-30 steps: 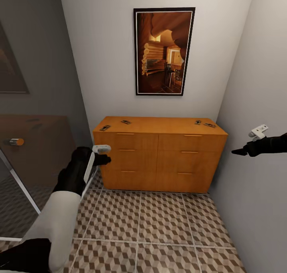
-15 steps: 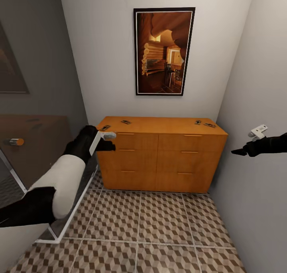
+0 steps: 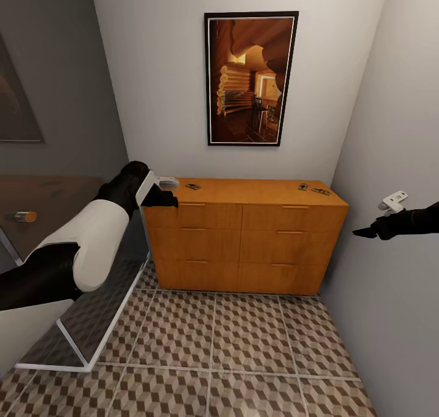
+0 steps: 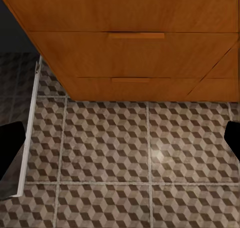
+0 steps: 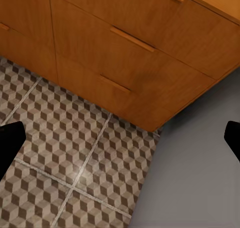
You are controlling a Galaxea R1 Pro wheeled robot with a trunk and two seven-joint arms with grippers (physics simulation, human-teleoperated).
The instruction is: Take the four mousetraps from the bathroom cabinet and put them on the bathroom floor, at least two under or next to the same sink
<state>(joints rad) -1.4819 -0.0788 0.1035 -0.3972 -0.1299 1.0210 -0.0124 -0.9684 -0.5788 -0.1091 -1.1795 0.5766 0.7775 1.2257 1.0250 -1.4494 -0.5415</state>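
Note:
The orange-wood cabinet (image 3: 244, 234) stands against the back wall, all drawers shut. On its top lie four mousetraps: one hidden at the top left corner, one left of the middle (image 3: 192, 186) and two near the right end (image 3: 303, 187) (image 3: 321, 191). My left gripper (image 3: 163, 199) hovers at the cabinet's top left corner and covers that spot. Its fingertips (image 4: 10, 148) are wide apart and open, with drawer fronts and bathroom floor (image 3: 244, 344) between them. My right gripper (image 3: 366, 232) hangs open right of the cabinet, above the floor, holding nothing. The sink is out of view.
A framed picture (image 3: 251, 78) hangs above the cabinet. A white-framed glass panel (image 3: 91, 319) leans at the left, under my left arm. The grey right wall (image 3: 396, 161) is close to my right arm. Patterned tiles stretch in front of the cabinet.
My left arm has risen from the cabinet's front left side to its top left corner, now covering the trap there. The glass panel's lower edge is now less covered by my arm. The right arm is still.

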